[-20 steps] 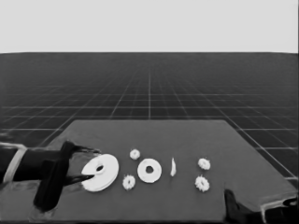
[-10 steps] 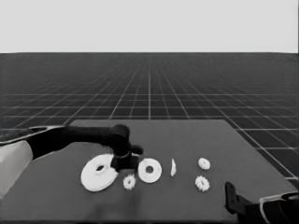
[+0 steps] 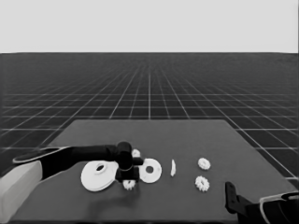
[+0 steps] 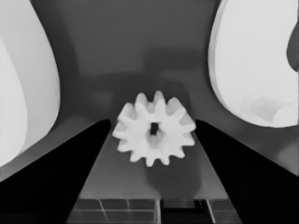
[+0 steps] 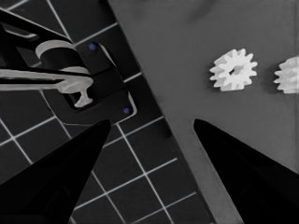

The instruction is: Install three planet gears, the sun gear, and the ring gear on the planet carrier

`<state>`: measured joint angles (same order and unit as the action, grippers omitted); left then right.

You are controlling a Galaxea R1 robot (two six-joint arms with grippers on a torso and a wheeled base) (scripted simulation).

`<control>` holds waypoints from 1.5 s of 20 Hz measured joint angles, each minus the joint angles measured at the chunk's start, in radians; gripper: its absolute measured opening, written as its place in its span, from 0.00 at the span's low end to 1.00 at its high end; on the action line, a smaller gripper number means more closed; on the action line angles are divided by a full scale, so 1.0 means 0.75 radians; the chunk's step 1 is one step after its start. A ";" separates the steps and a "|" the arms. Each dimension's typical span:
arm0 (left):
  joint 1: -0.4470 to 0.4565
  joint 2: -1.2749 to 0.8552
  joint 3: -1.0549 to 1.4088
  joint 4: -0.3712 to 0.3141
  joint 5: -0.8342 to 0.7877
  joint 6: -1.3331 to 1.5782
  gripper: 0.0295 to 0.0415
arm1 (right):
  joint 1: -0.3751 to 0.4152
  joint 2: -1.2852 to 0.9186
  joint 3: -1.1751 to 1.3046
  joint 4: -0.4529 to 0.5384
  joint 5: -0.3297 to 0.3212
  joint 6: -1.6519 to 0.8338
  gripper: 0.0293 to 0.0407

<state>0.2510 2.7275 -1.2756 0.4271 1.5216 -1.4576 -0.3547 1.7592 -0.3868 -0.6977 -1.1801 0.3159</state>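
Head view: the left gripper (image 3: 128, 176) hangs between the larger round part (image 3: 99, 175) and the smaller round part (image 3: 150, 171), just over 1 small gear (image 3: 129, 185). In the left wrist view that gear (image 4: 154, 129) lies on the table (image 4: 140, 46) between spread fingers (image 4: 56, 172), ungrasped. The right gripper (image 3: 231, 198) waits at the table's near right corner, fingers apart.

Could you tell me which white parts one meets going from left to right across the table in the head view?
Larger round part → gear under the left gripper and another just behind it → smaller round part → thin white piece → two gears, one nearer and one farther.
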 joint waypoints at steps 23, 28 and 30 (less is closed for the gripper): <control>-0.309 0.084 0.061 -0.306 0.066 -0.139 0.14 | 0.000 0.000 0.000 0.000 0.000 0.000 0.81; -0.318 0.270 -0.138 -0.315 0.060 -0.116 0.14 | 0.000 0.000 0.000 0.000 0.000 0.000 0.81; -0.318 0.278 -0.149 -0.316 0.060 -0.113 0.14 | 0.000 0.000 0.000 0.000 0.000 0.000 0.81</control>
<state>0.0126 2.9362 -1.3877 0.1904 1.5664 -1.5426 -0.3547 1.7592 -0.3868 -0.6977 -1.1801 0.3159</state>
